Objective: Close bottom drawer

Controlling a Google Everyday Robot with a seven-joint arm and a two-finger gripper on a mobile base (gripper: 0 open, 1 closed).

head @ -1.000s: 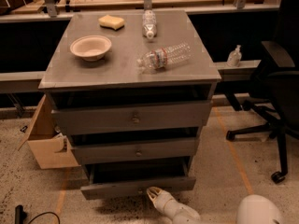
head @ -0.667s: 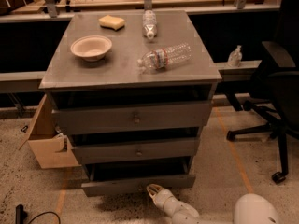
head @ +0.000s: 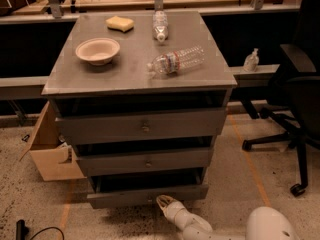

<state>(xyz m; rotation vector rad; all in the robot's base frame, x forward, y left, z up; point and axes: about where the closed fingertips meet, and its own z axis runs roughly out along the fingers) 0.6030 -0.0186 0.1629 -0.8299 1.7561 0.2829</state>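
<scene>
The bottom drawer (head: 125, 195) is the lowest, slimmest grey front of the three-drawer cabinet (head: 140, 79). It stands pulled out a little, with a dark gap above its front. My gripper (head: 162, 200) reaches up from the lower right on a white arm. Its tip is at the drawer's front face near the centre, just right of the knob. The middle drawer (head: 145, 160) and top drawer (head: 142, 125) sit above, each with a small round knob.
On the cabinet top lie a paper bowl (head: 97, 50), a yellow sponge (head: 120, 23) and two plastic bottles (head: 175, 60). A cardboard box (head: 47, 149) stands at the left. A black office chair (head: 295, 109) stands at the right.
The arm and gripper have shifted slightly left and toward the bottom drawer's front. The drawer looks slightly further in than before.
</scene>
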